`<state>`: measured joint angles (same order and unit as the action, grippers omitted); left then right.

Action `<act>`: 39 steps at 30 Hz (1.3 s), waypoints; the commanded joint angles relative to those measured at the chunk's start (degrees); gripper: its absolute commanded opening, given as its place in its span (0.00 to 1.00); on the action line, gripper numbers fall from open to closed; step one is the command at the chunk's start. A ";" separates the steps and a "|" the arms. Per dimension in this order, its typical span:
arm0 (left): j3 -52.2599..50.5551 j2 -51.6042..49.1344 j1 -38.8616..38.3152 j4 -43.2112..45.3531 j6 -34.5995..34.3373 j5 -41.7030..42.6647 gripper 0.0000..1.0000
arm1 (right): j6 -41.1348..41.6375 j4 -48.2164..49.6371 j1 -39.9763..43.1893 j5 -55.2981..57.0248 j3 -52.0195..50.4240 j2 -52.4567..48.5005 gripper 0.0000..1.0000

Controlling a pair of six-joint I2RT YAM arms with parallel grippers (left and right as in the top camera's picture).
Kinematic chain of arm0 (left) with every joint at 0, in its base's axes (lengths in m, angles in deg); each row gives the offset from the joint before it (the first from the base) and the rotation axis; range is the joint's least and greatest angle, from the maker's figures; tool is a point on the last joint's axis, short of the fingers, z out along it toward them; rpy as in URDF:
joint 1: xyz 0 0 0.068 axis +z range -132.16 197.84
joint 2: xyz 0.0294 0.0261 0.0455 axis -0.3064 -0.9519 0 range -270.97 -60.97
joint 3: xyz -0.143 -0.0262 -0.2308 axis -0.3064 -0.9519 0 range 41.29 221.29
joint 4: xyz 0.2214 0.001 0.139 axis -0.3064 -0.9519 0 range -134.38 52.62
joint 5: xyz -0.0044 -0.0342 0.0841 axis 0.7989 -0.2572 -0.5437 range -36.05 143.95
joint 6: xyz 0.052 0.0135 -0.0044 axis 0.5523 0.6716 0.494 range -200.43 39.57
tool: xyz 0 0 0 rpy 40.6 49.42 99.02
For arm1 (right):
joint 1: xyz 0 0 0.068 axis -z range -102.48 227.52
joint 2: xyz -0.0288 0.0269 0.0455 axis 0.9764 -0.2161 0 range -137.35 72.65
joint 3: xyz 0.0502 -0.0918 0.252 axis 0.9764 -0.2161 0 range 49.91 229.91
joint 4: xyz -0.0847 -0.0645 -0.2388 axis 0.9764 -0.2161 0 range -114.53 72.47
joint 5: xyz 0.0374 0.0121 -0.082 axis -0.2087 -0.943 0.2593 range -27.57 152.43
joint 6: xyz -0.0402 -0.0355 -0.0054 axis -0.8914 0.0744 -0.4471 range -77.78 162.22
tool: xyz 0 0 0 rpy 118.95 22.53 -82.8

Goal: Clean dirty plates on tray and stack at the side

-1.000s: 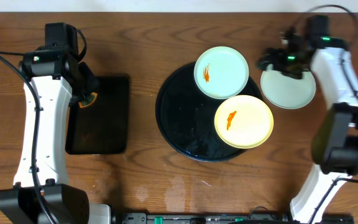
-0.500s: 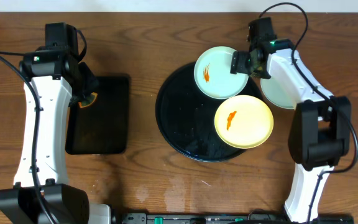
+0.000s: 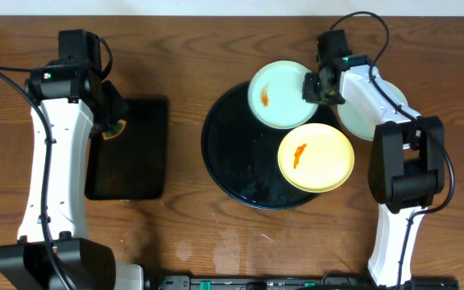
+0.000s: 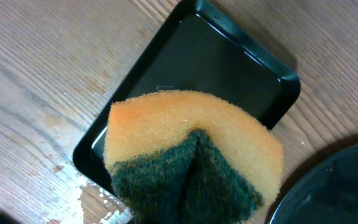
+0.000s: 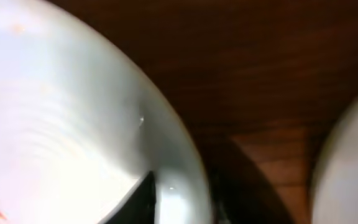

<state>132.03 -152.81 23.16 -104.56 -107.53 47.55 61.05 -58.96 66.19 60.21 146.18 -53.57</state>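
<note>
Right tool [image 3: 309, 87] now grips mint plate [image 3: 275, 100] rim.

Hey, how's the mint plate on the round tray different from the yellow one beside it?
The mint plate is pale blue-green, the yellow plate pale yellow. The right gripper pinches the mint plate's rim; the yellow plate is untouched. Both are round, rest on the black tray, and carry an orange smear.

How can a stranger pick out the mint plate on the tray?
Find the round black tray, right of middle on the table. The plate sits at its far rim, overhanging it. It is mint with an orange smear; its neighbours are a yellow plate and a mint plate off the tray.
</note>
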 commanded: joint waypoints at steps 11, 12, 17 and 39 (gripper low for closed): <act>-0.52 -0.09 0.24 0.20 2.05 3.58 0.08 | -2.93 -4.59 -6.67 -6.19 0.00 -1.18 0.01; -0.52 -0.13 0.22 0.44 3.48 6.14 0.08 | -3.32 -5.25 -7.23 -6.19 0.00 -1.18 0.01; -0.57 -1.11 -0.33 1.25 6.51 17.97 0.08 | -2.95 -6.16 -9.20 -6.21 0.00 -1.18 0.01; -2.56 -18.12 -20.50 18.18 -5.22 28.92 0.08 | -1.46 -8.20 -12.02 -6.25 -0.02 -1.20 0.01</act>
<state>129.80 -168.37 4.80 -88.12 -107.90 75.33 59.17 -66.94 55.13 54.13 146.16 -54.07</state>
